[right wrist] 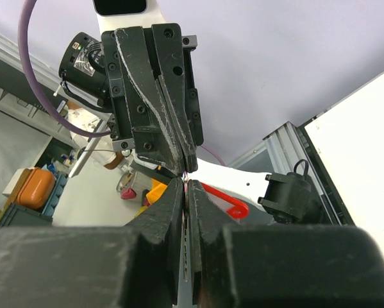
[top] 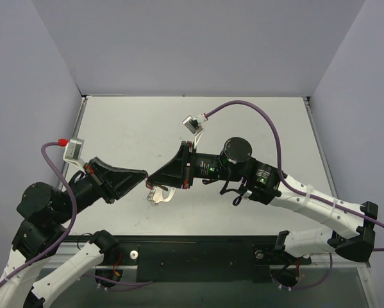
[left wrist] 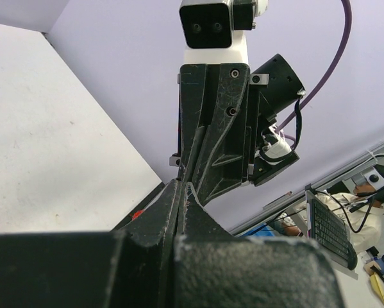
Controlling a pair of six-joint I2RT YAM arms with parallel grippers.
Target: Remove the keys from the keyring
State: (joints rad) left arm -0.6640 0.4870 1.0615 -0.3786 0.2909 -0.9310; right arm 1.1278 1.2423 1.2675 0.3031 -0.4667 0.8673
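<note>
My left gripper (top: 144,174) and right gripper (top: 151,178) meet tip to tip above the middle of the table. In the left wrist view the left gripper (left wrist: 184,187) is shut on a thin pale wire, the keyring (left wrist: 193,191). In the right wrist view the right gripper (right wrist: 186,185) is shut on a thin grey metal strip seen edge-on, and a red plastic part (right wrist: 227,200) sticks out beside its tip; this looks like the key. A pale loop with a red bit (top: 158,194) shows just below the fingertips in the top view. A small red spot (left wrist: 138,215) shows beside my left finger.
The white table (top: 243,122) has grey walls at the back and sides. A purple cable (top: 268,122) arcs over the right arm. A black rail (top: 198,253) runs along the near edge between the arm bases.
</note>
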